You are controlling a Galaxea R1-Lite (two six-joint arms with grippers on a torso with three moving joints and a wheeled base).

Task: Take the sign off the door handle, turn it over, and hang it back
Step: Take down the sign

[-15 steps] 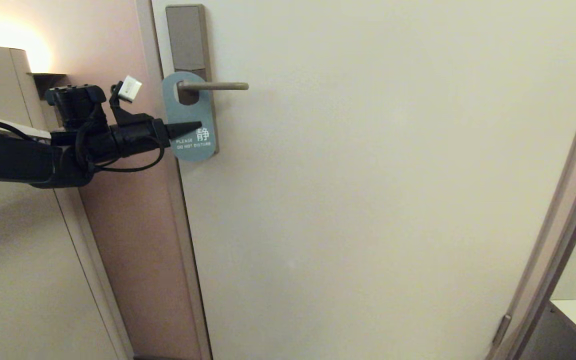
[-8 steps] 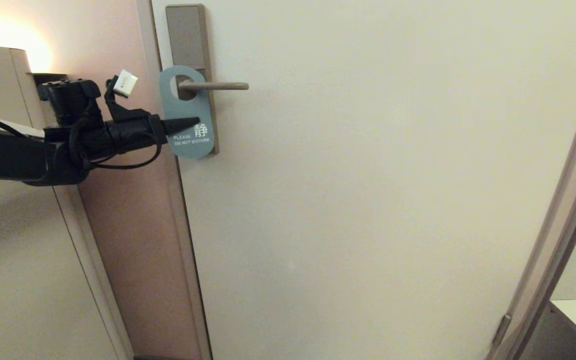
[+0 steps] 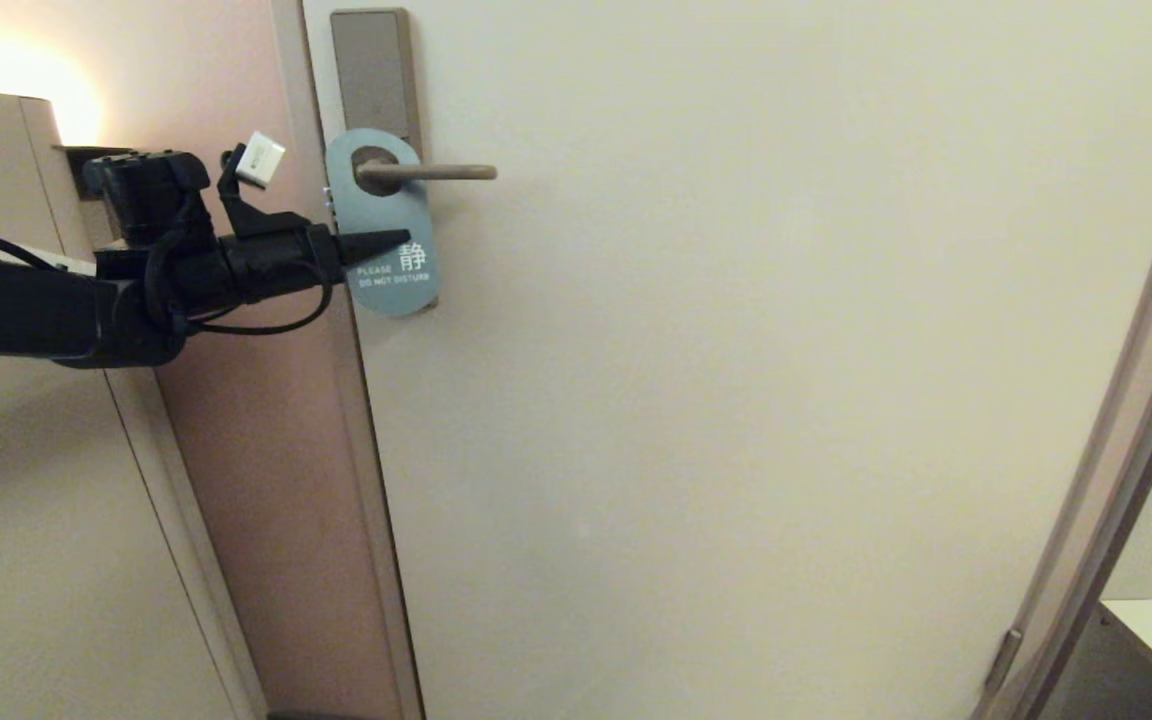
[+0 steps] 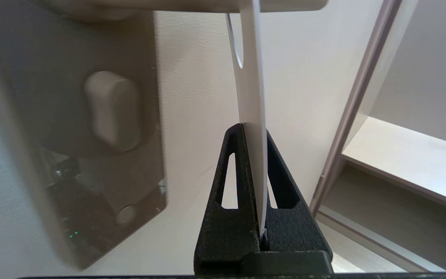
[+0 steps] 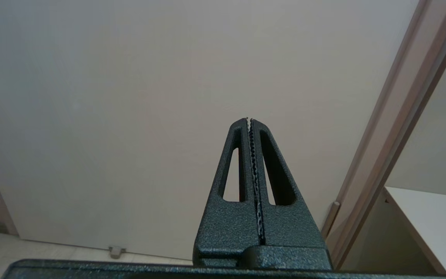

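The left tool (image 3: 391, 243) is reaching in level from the left side of the head view and is pinching the sign (image 3: 391, 225) by its side edge, about halfway down the card; the left wrist view is showing the thin card (image 4: 252, 97) running edge-on between the two black fingers (image 4: 230, 174), which are pressed tight against it. The sign is hanging with its oval hole around the door handle (image 3: 426, 172), close to where the lever is meeting the tall lock plate (image 3: 371, 70), and its blue face with the white "PLEASE DO NOT DISTURB" lettering is facing out into the room. The card is leaning a little, its lower end sitting slightly right of its top. Around it, the pale door (image 3: 736, 350) is filling most of the head view, with a pinkish wall strip (image 3: 236, 420) and a lit cabinet edge on the left. The right tool (image 5: 251, 124) is sitting parked away from the handle, its jaws closed on nothing, looking at the bare lower door. Judging by this, the task is only beginning: the grip is made, but the sign is not yet off the handle. Sliding the hole along the lever and off its free end, turning the card to its pale side, and hanging it back are all left to do.
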